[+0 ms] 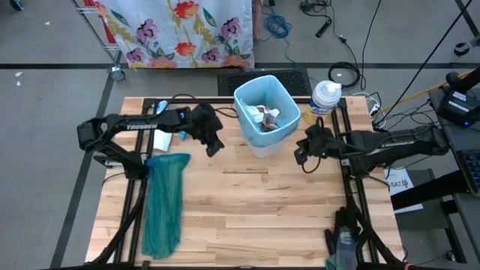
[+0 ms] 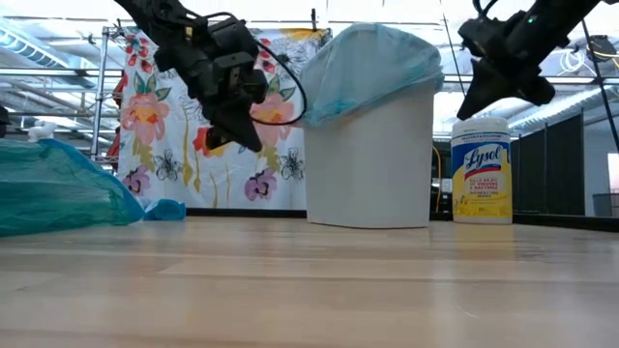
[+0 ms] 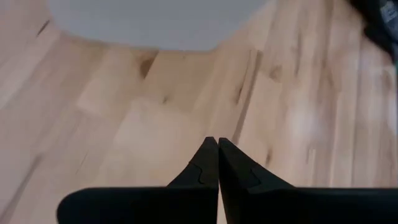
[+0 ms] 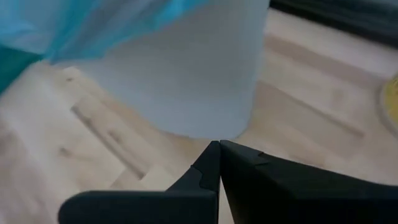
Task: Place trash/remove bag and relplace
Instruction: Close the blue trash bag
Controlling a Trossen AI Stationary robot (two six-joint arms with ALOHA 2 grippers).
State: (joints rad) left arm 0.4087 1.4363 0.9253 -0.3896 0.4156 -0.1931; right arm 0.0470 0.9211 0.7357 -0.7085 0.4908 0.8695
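A small white bin [image 1: 264,139] stands at the table's far middle, lined with the pale blue bag [image 1: 247,97], whose rim folds over the bin's top [image 2: 372,68]. Trash [image 1: 264,116] lies inside it: crumpled paper and small reddish bits. My left gripper [image 1: 214,147] hovers shut to the bin's left, above the table [image 3: 218,140]. My right gripper [image 1: 301,156] hovers shut to the bin's right, with the bin's wall [image 4: 186,81] just ahead of its fingertips [image 4: 219,144]. Neither touches anything.
A darker teal-green bag [image 1: 165,202] lies stretched out on the table's left side, with a small blue scrap [image 1: 182,136] beyond it. A Lysol wipes canister [image 1: 327,97] stands right of the bin. The near middle of the wooden table [image 1: 255,217] is bare.
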